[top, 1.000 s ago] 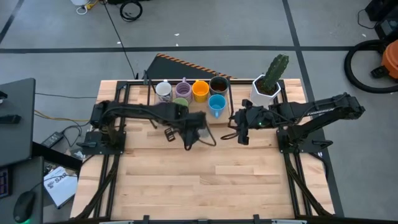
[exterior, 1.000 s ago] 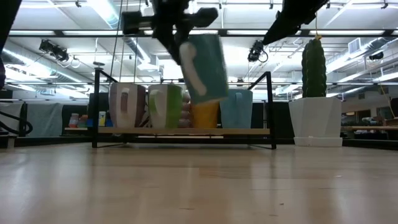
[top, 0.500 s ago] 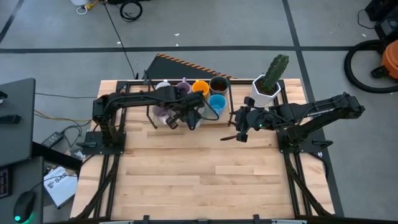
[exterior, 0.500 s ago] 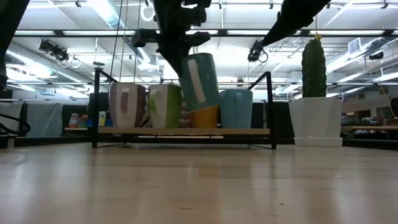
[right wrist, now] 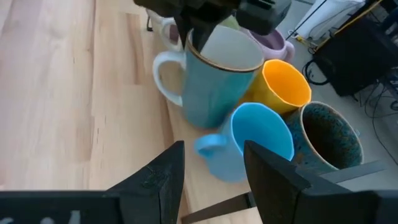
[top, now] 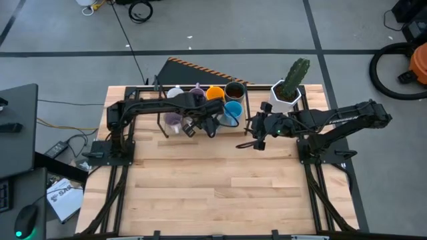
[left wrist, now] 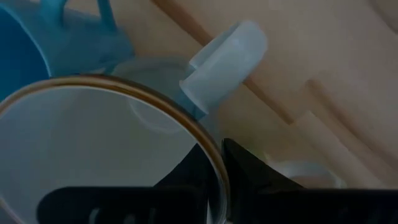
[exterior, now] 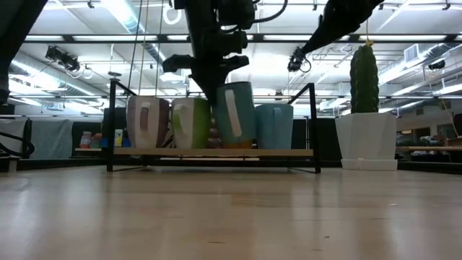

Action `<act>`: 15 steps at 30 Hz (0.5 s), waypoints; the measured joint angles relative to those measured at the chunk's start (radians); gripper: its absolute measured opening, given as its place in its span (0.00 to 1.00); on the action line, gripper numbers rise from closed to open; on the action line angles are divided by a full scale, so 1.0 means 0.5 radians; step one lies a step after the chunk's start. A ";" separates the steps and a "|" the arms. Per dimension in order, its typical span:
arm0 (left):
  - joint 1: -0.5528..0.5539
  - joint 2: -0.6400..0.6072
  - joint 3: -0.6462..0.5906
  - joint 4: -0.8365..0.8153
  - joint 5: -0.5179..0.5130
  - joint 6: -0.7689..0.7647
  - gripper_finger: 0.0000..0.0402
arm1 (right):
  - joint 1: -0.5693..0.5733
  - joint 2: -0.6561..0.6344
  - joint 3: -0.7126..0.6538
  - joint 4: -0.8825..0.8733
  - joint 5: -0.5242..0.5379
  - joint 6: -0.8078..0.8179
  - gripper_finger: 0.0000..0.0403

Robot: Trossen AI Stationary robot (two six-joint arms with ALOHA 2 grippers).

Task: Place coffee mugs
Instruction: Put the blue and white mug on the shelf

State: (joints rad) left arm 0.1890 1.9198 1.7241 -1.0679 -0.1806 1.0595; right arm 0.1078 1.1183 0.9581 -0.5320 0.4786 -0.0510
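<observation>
1. Coffee mugs stand grouped on a low black-framed rack (exterior: 213, 152) at the far side of the tabletop (top: 220, 187)
2. The left arm reaches from its base across to the rack, its claw (right wrist: 199, 28) pointing down over the front row of mugs
3. The left claw is closed on the rim of a pale blue mug with a white handle (right wrist: 208, 78), one finger inside the mouth and one outside; the left wrist view shows the dark fingers (left wrist: 245, 171) straddling the gold-edged rim
4. In the low view this held mug (exterior: 234, 114) sits upright at rack level, between a green-and-white mug (exterior: 191, 123) and a blue mug (exterior: 274, 125); I cannot tell whether its base touches the shelf
5. The right wrist view shows the blue mug (right wrist: 255, 140) just beside the held one, an orange mug (right wrist: 283, 84) and a dark brown speckled mug (right wrist: 329, 134) behind it, and a purple mug (right wrist: 273, 43) farther along
6. The right arm stretches in from the right side, its claw (top: 248, 135) open and empty, hovering near the rack's right end
7. A white pot with a cactus (top: 287, 90) stands to the right of the rack
</observation>
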 joint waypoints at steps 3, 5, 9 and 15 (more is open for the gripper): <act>0.014 0.000 0.000 0.007 -0.015 0.000 0.09 | -0.001 0.000 0.000 0.001 -0.006 -0.010 0.43; 0.023 0.000 0.000 0.039 -0.016 0.000 0.09 | 0.000 0.000 0.000 0.000 -0.006 -0.017 0.43; 0.045 -0.001 0.000 0.021 -0.017 0.000 0.09 | 0.000 0.000 0.000 0.002 -0.016 -0.018 0.43; 0.048 0.018 0.001 0.037 -0.018 0.001 0.12 | 0.000 0.000 0.000 0.000 -0.017 -0.012 0.43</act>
State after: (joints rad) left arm 0.2130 1.9286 1.7245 -1.0495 -0.1898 1.0599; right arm 0.1079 1.1183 0.9581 -0.5319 0.4702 -0.0570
